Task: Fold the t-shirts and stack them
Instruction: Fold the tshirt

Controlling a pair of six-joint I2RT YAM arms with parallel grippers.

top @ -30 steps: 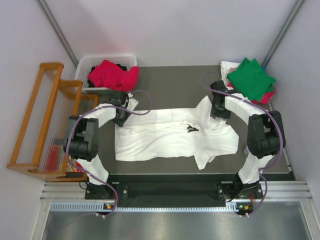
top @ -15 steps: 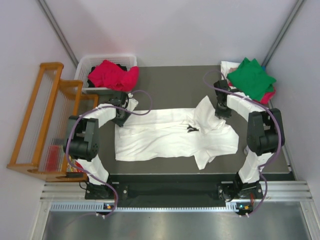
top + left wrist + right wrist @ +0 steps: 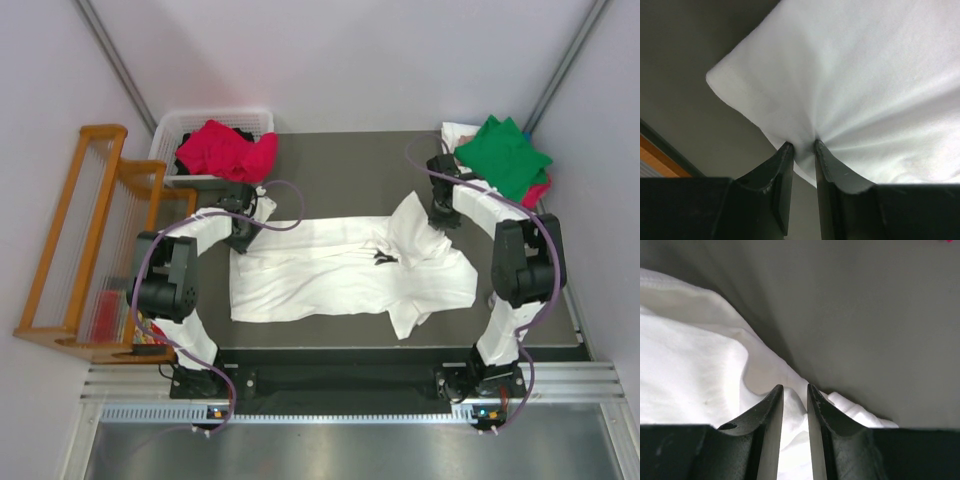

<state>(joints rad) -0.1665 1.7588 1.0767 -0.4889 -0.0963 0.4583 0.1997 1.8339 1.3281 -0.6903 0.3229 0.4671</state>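
The large white t-shirt [image 3: 330, 275] with small black print lies spread across the dark table. My left gripper [image 3: 243, 232] is shut on its far left corner [image 3: 790, 100], cloth pinched between the fingers. My right gripper [image 3: 443, 215] is closing on the shirt's far right edge [image 3: 730, 370], which rises in a peak toward it. A folded green t-shirt [image 3: 503, 155] lies on a crimson-pink one [image 3: 538, 192] at the back right. Another crimson-pink t-shirt [image 3: 225, 150] is heaped in the white basket [image 3: 190, 123].
A wooden rack [image 3: 95, 240] stands left of the table. The white slotted basket sits at the table's far left corner. The dark table [image 3: 350, 165] shows bare behind the white shirt. Grey walls close in on three sides.
My right gripper has moved away toward the back right. The left gripper has stayed in place.
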